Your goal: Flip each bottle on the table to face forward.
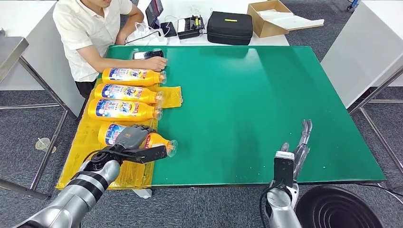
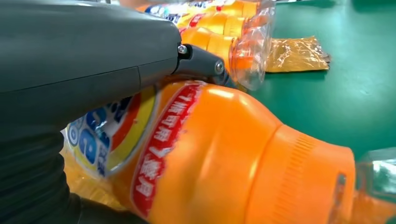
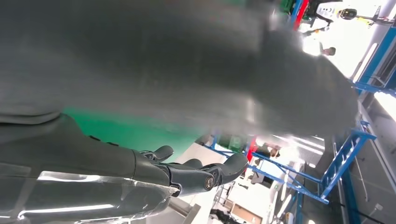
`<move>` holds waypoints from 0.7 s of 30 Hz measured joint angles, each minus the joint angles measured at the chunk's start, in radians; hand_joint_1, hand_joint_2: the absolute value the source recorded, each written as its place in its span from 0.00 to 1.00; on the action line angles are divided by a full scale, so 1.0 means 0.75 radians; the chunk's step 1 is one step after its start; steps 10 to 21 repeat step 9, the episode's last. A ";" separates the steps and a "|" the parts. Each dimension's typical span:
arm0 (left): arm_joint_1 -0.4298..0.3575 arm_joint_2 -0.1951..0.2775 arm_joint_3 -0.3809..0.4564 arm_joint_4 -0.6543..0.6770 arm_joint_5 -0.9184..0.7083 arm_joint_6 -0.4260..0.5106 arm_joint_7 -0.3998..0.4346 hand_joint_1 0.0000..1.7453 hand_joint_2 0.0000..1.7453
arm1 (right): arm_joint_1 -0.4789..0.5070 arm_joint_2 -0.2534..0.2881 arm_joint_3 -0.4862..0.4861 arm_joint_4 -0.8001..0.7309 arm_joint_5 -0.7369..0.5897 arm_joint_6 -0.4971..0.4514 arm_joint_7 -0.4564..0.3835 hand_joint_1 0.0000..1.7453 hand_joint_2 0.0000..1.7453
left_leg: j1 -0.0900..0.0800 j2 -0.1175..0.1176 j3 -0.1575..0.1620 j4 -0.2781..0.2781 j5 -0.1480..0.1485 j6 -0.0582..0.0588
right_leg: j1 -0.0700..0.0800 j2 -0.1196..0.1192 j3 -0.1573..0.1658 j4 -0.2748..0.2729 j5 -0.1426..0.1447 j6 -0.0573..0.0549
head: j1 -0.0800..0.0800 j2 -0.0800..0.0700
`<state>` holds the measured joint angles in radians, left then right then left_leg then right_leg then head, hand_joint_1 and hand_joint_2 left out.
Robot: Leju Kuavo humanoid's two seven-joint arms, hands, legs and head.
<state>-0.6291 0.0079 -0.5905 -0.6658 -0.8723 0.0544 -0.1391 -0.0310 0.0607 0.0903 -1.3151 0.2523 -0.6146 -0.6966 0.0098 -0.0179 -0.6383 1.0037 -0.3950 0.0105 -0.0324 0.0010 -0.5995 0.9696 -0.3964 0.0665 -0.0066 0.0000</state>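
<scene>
Left hand (image 1: 134, 141) open over nearest orange plastic detergent bottle (image 1: 159, 141), lower left of frame, on yellow sheet (image 1: 81, 142). Right hand (image 1: 298, 147) open, fingers straight, at green worktop (image 1: 247, 104) lower right edge.

Left arm (image 1: 81, 192) comes in from the near left, silver and banded, angled up toward the table's near-left part. Left hand (image 1: 135, 142) lies palm down over the nearest bottle (image 1: 159, 141), fingers open over its body, black wrist camera mount stretched along its near side toward the cap. Right arm (image 1: 281, 206) rises at near right. Right hand (image 1: 297, 147) stands upright over the near table edge, fingers straight, pointing away, holding nothing.
</scene>
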 joint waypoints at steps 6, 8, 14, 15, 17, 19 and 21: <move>-0.021 -0.029 0.051 0.088 0.104 -0.047 -0.014 0.00 1.00 | 0.000 -0.008 0.013 0.016 -0.016 0.000 0.000 0.00 1.00 | 0.000 -0.001 0.000 0.000 0.000 0.000 | 0.000 0.000 0.001 0.000 0.000 0.000 | 0.000 0.000; -0.032 -0.034 0.069 0.103 0.136 -0.076 -0.026 0.00 1.00 | 0.000 -0.010 0.016 0.022 -0.020 0.000 0.000 0.00 1.00 | 0.000 -0.001 0.000 0.000 0.000 0.000 | 0.000 0.000 0.001 0.000 0.000 0.000 | 0.000 0.000; -0.035 -0.036 0.073 0.106 0.145 -0.085 -0.030 0.00 1.00 | 0.000 -0.010 0.017 0.023 -0.020 0.000 0.000 0.00 1.00 | 0.000 -0.001 0.000 0.000 0.000 0.000 | 0.000 0.000 0.001 0.000 0.000 0.000 | 0.000 0.000; -0.035 -0.036 0.073 0.106 0.145 -0.085 -0.030 0.00 1.00 | 0.000 -0.010 0.017 0.023 -0.020 0.000 0.000 0.00 1.00 | 0.000 -0.001 0.000 0.000 0.000 0.000 | 0.000 0.000 0.001 0.000 0.000 0.000 | 0.000 0.000; -0.035 -0.036 0.073 0.106 0.145 -0.085 -0.030 0.00 1.00 | 0.000 -0.010 0.017 0.023 -0.020 0.000 0.000 0.00 1.00 | 0.000 -0.001 0.000 0.000 0.000 0.000 | 0.000 0.000 0.001 0.000 0.000 0.000 | 0.000 0.000; -0.035 -0.036 0.073 0.106 0.145 -0.085 -0.030 0.00 1.00 | 0.000 -0.010 0.017 0.023 -0.020 0.000 0.000 0.00 1.00 | 0.000 -0.001 0.000 0.000 0.000 0.000 | 0.000 0.000 0.001 0.000 0.000 0.000 | 0.000 0.000; -0.035 -0.036 0.073 0.106 0.145 -0.085 -0.030 0.00 1.00 | 0.000 -0.010 0.017 0.023 -0.020 0.000 0.000 0.00 1.00 | 0.000 -0.001 0.000 0.000 0.000 0.000 | 0.000 0.000 0.001 0.000 0.000 0.000 | 0.000 0.000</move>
